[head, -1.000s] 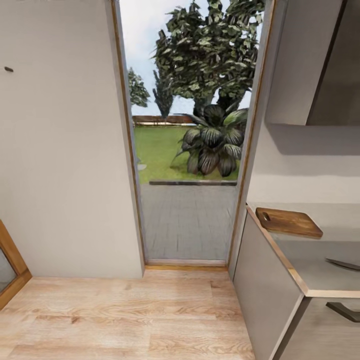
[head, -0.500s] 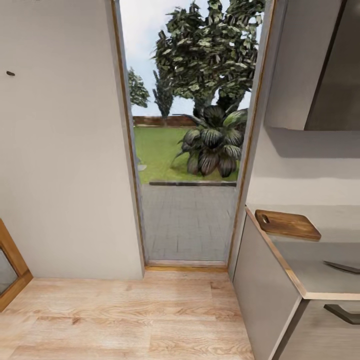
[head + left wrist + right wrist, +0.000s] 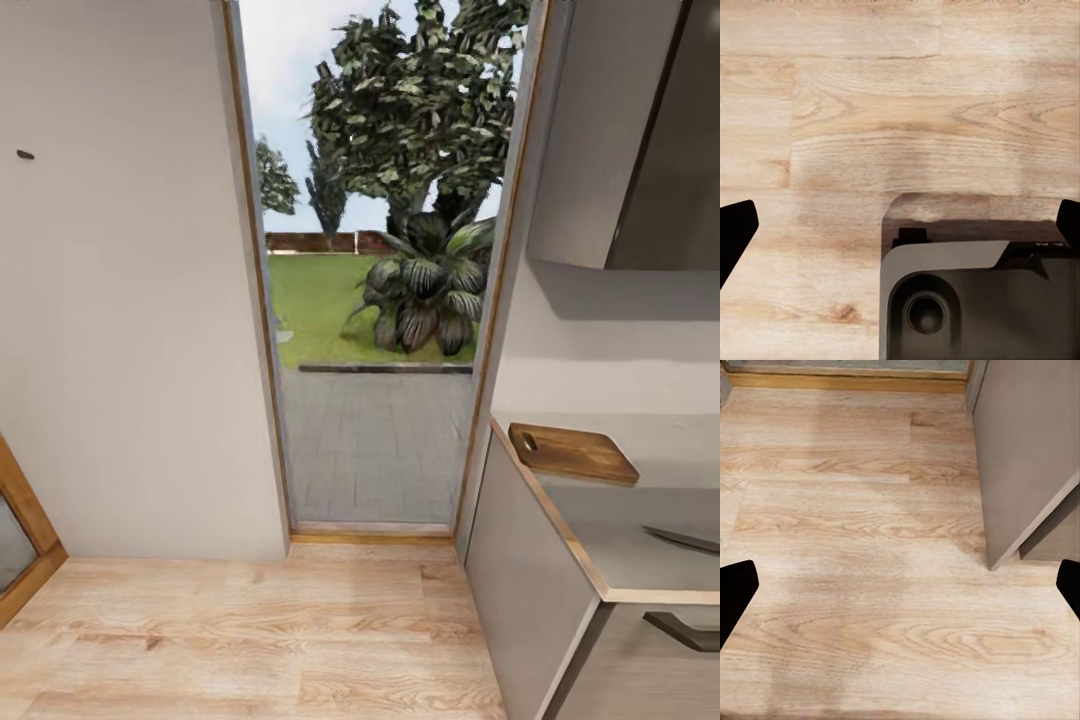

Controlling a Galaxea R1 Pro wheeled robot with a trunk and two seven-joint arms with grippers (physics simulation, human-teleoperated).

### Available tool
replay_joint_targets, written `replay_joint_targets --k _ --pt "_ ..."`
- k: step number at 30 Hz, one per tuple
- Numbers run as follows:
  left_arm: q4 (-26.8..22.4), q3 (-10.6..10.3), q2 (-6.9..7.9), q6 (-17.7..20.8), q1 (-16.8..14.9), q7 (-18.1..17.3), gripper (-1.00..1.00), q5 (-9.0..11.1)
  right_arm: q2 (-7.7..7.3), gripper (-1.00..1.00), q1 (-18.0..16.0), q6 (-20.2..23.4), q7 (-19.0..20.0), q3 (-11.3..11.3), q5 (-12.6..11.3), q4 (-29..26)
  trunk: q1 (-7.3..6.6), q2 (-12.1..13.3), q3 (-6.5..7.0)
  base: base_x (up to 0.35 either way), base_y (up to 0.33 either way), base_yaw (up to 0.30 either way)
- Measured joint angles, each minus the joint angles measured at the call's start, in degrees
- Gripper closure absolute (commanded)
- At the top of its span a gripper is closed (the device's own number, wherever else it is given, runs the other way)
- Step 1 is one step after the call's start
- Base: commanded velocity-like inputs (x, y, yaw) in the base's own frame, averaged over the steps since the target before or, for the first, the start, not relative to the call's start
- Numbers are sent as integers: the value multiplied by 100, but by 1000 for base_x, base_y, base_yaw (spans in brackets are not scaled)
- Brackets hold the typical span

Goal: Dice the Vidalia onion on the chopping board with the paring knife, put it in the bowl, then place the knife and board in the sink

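From the head camera, a tall open doorway with a thin wooden frame (image 3: 372, 300) stood straight ahead, giving onto grey paving, a green lawn, a broad-leaved dark plant (image 3: 425, 290) and trees beyond. A plain pale wall (image 3: 130, 300) flanked the doorway, and a light wood plank floor (image 3: 250, 630) spread before it.

Beside the doorway stood a pale grey cabinet unit topped by a smooth grey countertop with a thin light front edge (image 3: 590, 575). The rectangular brown wooden chopping board with rounded corners (image 3: 572, 452) lay flat on that countertop at its end nearest the doorway, away from the front edge, with a small hole at the corner towards the doorway. Further along the countertop, apart from the board, a dark pointed blade (image 3: 682, 540) lay flat and ran out of the picture; its handle could not be seen. A grey upper cabinet (image 3: 610, 130) hung above the countertop. A dark bar handle (image 3: 682, 630) showed on the cabinet front below the edge.

In the left wrist camera, the left gripper (image 3: 900, 229) pointed down over the plank floor, its two dark fingertips (image 3: 735, 232) set wide apart with nothing between them, above the robot's dark grey base (image 3: 979, 300). In the right wrist camera, the right gripper (image 3: 900, 589) likewise had its dark fingertips (image 3: 735, 589) spread wide and empty over the floor, with the corner of the grey cabinet unit (image 3: 1024, 457) nearby.
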Motion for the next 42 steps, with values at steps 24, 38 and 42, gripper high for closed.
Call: replay_joint_targets --k 24,38,42 --pt "-1 0 0 -1 0 2 -100 0 0 -100 0 -3 0 -2 0 0 -528 964 432 0 0 0" --pt "-4 0 7 -1 0 2 -100 0 0 -100 0 -1 0 -2 -1 0 -836 1527 685 0 0 0" --pt "-13 6 15 -2 0 2 -100 0 0 -100 1 1 0 -2 -1 0 -924 1688 757 0 0 0"
